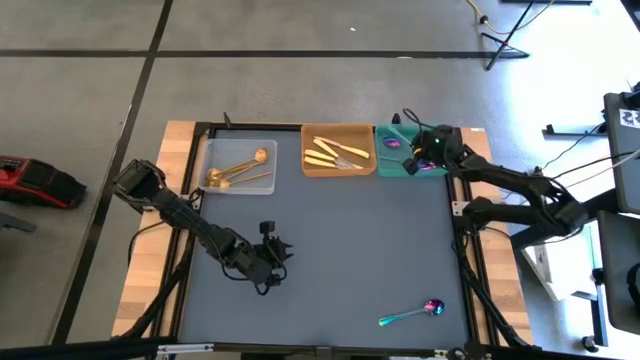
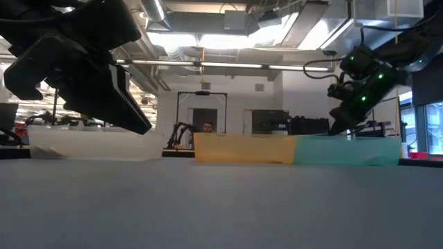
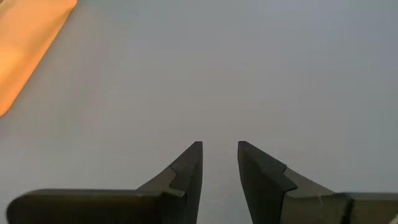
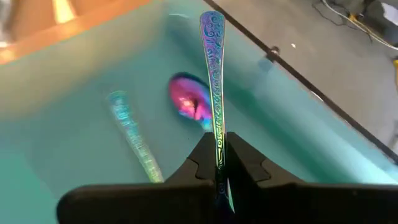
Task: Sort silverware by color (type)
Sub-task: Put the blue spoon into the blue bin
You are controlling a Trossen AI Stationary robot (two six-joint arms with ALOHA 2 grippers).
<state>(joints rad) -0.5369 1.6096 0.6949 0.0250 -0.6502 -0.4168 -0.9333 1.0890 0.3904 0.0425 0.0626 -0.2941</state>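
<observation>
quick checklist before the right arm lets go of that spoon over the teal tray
1. Right gripper shut on the iridescent spoon, handle pinched between the fingertips: ok.
2. Right gripper over the teal tray, not the orange tray: ok.
3. Colour match: another iridescent spoon already lies in the teal tray: ok.
4. How far the held spoon hangs above the tray floor: cannot tell.
5. Left gripper open, holding nothing, over the bare mat, away from the trays: ok.
6. Sorting finished: not ok, one iridescent spoon is left on the mat near the front edge.
</observation>
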